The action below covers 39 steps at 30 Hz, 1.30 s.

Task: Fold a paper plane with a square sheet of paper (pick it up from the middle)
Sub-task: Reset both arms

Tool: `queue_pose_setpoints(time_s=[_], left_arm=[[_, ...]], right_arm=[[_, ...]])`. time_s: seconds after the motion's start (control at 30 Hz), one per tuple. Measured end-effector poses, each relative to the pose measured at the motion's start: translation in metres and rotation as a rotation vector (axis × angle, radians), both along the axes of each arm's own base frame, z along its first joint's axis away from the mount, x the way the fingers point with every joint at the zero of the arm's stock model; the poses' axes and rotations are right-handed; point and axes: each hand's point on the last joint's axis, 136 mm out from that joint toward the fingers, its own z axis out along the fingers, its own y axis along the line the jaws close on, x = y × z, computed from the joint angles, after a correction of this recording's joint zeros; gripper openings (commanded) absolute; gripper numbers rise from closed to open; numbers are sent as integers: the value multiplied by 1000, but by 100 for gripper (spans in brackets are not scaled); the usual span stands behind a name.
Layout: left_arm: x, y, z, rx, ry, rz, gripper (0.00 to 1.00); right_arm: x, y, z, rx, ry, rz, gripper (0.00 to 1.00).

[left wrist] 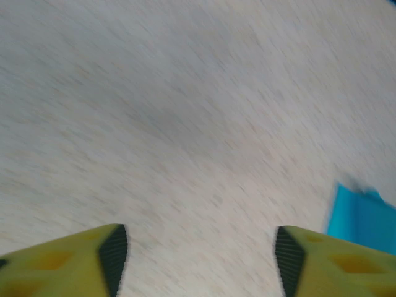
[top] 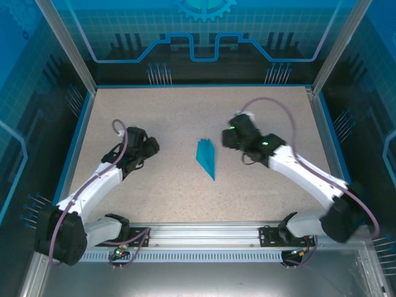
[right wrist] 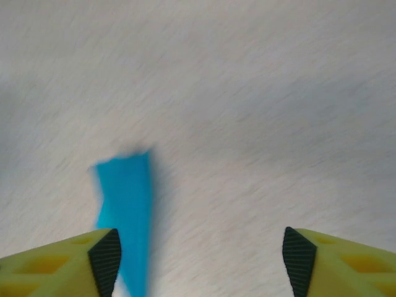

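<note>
Folding looks done: paper plane [top: 206,158] lies free, left gripper [left wrist: 201,253] spread at nine o'clock, right gripper [right wrist: 201,257] spread at three; retreat comes next.

The right claw [right wrist: 201,263] is gaping wide over the speckled desk [right wrist: 247,93], with the blurred teal paper plane [right wrist: 127,198] lying just beside one fingertip.

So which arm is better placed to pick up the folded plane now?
Right, probably: the right hand hangs open nearer the paper plane than the left hand, and its wrist view has the plane close by.
</note>
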Motion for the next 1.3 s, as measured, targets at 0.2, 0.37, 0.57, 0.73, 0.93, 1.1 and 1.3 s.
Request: queue_pose_setpoints(time_s=[0.2,0.37,0.57,0.73,0.93,1.1,1.3], left_arm=[[-5,66,-9,243,-20,122,95],[3,78,-45,396,-23,71,98],[27,70,-59,430,-95,-32,97],[57,52,-44,439,-254,-132,98],[60,51,-64,422,-264,-176,99],[65,53,-54,416,-311,-166,98],[67,51,-52,409,-327,-174,98]], right_arm=[[9,-123,-66,-181,20,-195,87],[25,-137,-116,-246,72,-124,87],[52,-121,-100,-256,-128,9,88],[29,-123,-132,-229,-224,82,99],[36,-121,-151,-207,-197,113,100],[51,-122,-129,-202,-277,92,99],[51,-122,-128,-202,-280,92,99]])
